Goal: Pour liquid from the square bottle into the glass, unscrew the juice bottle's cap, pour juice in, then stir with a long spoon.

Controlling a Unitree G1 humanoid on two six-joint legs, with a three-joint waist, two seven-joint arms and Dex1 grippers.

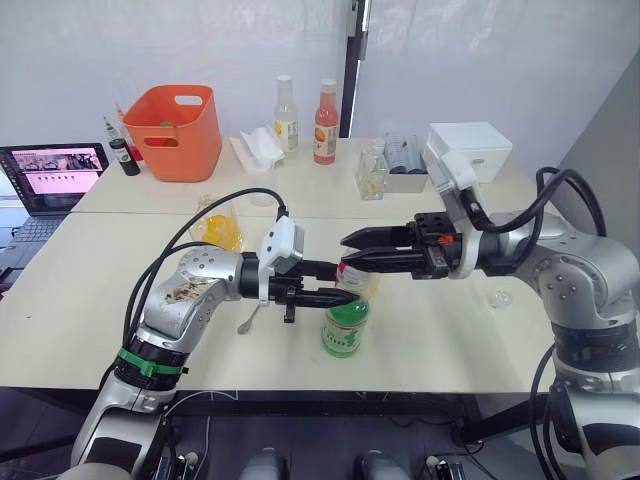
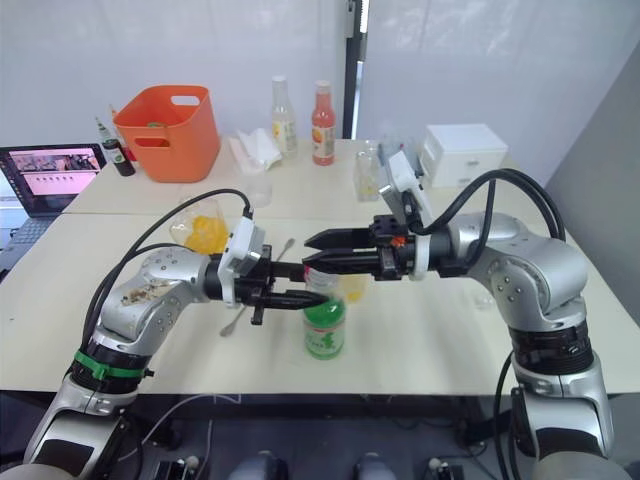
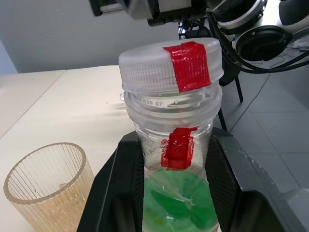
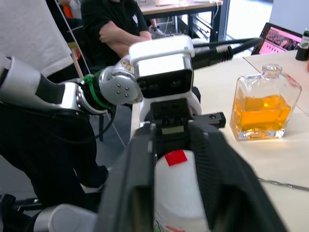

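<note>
Juice bottle [image 1: 346,328]: stood upright near the front edge of the table [image 1: 90,300], green liquid in its lower half, label partly turned away and unreadable. Left gripper [image 1: 335,283] reached in from the left with a black finger on either side of the neck just under the cap [image 3: 170,64]; the left wrist view showed both fingers [image 3: 118,186] pressed against the clear neck, so it gripped the bottle. Cap was white, ribbed, crossed by a strip of red tape, and sat on the thread.

Right gripper [image 1: 349,248]: came in from the right at cap height, its two fingers a cap's width apart with the cap between them in the right wrist view; whether the pads actually touched the cap could not be made out, as the fingers were blurred and hid its sides.

Glass [image 3: 48,186]: ribbed tumbler just beside the bottle, a little yellow liquid at the bottom; in the head views largely hidden behind the grippers.

Square bottle [image 4: 261,104]: upright further back on the table, about half full of orange liquid, no stopper in.

Long spoon [image 2: 232,318]: lay flat by the left arm, its middle covered by the arm.

Orange basket [image 1: 176,130], laptop [image 1: 50,175] and two tall bottles [image 1: 305,120] stood at the far side.
</note>
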